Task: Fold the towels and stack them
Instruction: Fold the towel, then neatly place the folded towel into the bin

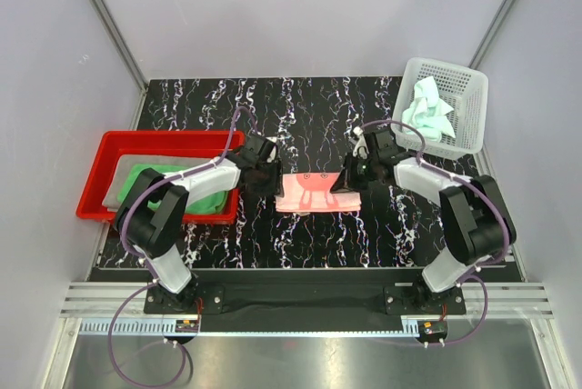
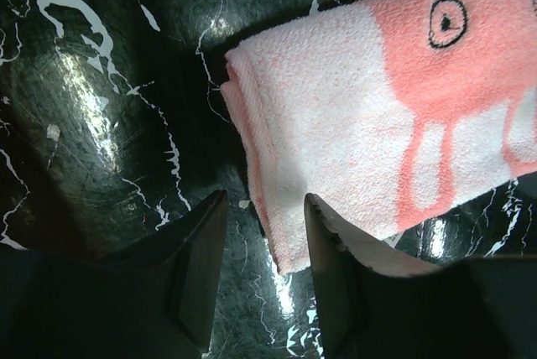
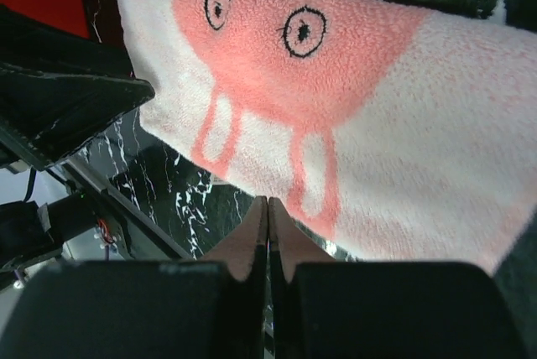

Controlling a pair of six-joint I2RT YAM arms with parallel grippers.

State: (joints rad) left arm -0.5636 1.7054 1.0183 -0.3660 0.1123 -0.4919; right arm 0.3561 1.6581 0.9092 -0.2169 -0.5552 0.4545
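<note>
Salmon-pink towel (image 1: 309,192) lies folded at desk (image 1: 300,116) centre
Left end effector (image 2: 264,208) released, fingers apart at towel's left end; right end effector (image 3: 268,208) clenched at opposite end, hold on cloth indeterminate

Red tray (image 1: 164,136), white perforated basket (image 1: 473,107), black marbled tabletop (image 1: 309,107).

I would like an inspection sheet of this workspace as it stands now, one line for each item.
Surface: black marbled table.
Job's things: pink towel folded at centre; green towel on a grey towel in red tray; mint towel in white basket.
Clutter: nothing seen.
Grippers: left gripper open over the pink towel's end; right gripper shut at its edge.
Cables: purple cables loop along both arms.
Surroundings: pale walls, metal frame.
</note>
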